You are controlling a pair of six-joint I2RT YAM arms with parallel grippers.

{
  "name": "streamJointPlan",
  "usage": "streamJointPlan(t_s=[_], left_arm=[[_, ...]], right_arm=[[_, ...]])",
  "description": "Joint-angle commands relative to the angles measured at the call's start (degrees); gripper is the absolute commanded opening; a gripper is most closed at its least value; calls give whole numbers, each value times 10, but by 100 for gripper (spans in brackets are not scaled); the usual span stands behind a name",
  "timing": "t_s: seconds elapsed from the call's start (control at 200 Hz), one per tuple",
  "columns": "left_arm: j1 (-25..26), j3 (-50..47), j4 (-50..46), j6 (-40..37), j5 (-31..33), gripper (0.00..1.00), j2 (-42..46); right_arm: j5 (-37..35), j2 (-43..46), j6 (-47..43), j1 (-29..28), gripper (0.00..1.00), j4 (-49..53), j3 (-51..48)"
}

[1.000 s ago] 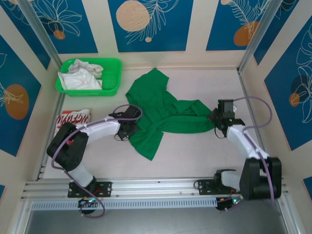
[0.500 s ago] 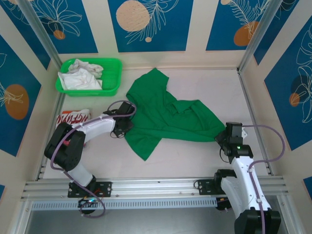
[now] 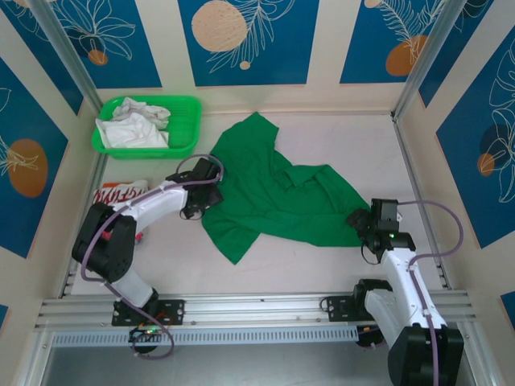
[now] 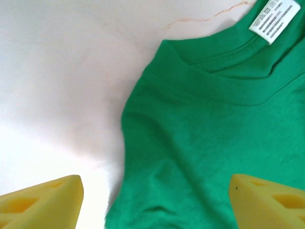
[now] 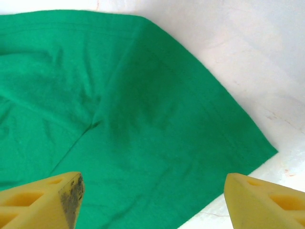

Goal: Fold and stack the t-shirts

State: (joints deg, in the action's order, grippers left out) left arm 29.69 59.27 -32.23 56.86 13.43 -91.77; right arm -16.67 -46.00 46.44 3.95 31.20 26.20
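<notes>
**A:** How are the left gripper's jaws found?

**B:** The left gripper [image 4: 156,191] is seen spread wide, with nothing clamped. It is held low over the left edge of the green t-shirt [image 3: 273,197]. One yellow finger [image 4: 43,202] is placed over bare table [image 3: 322,265], the other over cloth. The collar [image 4: 214,86] is seen just ahead of the fingers, with a white label [image 4: 275,20] sewn inside it.

**A:** And the right gripper?

**B:** The right gripper [image 5: 153,191] is likewise found parted, gripping nothing. It is positioned over the right corner of the green t-shirt, where the hem meets the table.

**A:** How is the green t-shirt laid?

**B:** It is spread across the middle of the table, rumpled and creased, with one end pointed toward the back wall. No neat fold can be made out.

**A:** What else is noted around it?

**B:** The white t-shirt [image 3: 121,193], printed with red lettering, is lying to the left of the green t-shirt and apart from it, partly hidden by the left arm. A green basket [image 3: 189,121] holding white cloths [image 3: 133,125] is set beyond the green t-shirt's far left side.
</notes>
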Motion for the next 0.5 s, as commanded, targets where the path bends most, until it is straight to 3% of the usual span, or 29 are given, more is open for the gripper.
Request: streamJointPlan(t_s=[0.0, 0.245, 0.495], left_arm=[[27, -20, -71, 23, 1, 79, 44], [102, -25, -96, 102, -69, 52, 38], [116, -59, -61, 159, -92, 46, 25]], right_arm=[[16, -13, -11, -14, 78, -24, 19], [8, -59, -18, -45, 78, -47, 39], [9, -70, -22, -51, 78, -56, 43]])
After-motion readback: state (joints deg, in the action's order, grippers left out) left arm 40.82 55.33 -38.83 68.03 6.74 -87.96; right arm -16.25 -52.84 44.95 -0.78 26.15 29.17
